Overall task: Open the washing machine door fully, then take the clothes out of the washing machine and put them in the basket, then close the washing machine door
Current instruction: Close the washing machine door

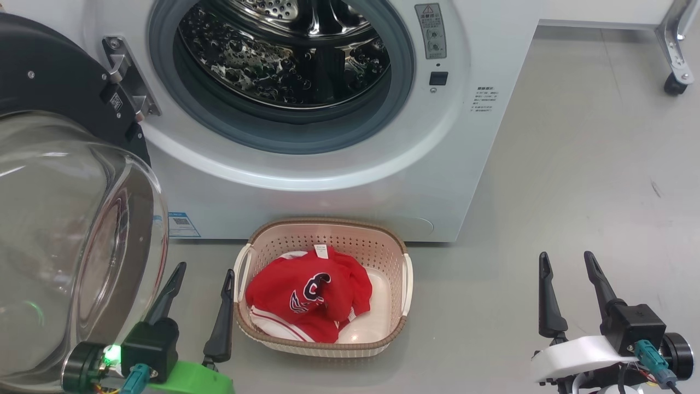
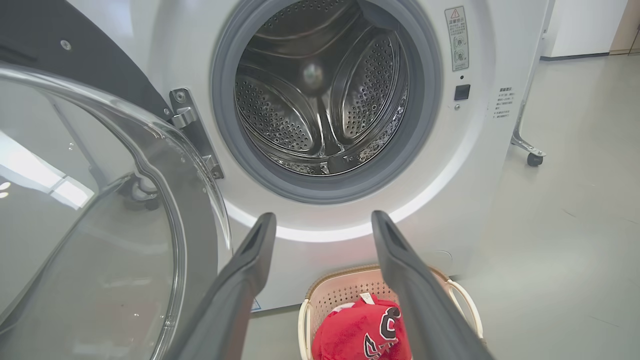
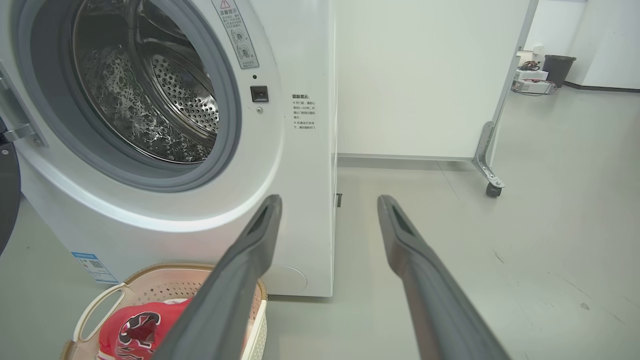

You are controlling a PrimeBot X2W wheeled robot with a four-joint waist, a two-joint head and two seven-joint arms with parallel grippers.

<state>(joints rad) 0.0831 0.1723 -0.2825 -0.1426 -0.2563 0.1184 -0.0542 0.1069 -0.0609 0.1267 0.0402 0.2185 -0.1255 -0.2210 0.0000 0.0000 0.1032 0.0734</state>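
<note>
At the lower left of the head view the left pincer [image 1: 203,272] has its two dark fingers spread wide with nothing between them. Its outer finger lies close to the glass bowl of the door [image 1: 60,230], though whether they touch is hard to tell from this angle. At the lower right the right pincer [image 1: 566,255] is likewise wide apart and empty, over bare floor [image 1: 574,180]. Between the two, at lower centre, the basket [image 1: 328,224] sits on the floor just in front of the washing machine [image 1: 470,164]. The red clothes [image 1: 306,293] lie bunched inside it, toward its left side. The door stands swung out at the left of the frame on its hinge [image 1: 123,71]. Beyond the basket a blue label [image 1: 183,224] sits low on the machine's front, and above it the grey gasket [image 1: 404,82] rings the steel drum [image 1: 284,60]. A wheeled metal leg [image 1: 675,65] stands at the upper right.
</note>
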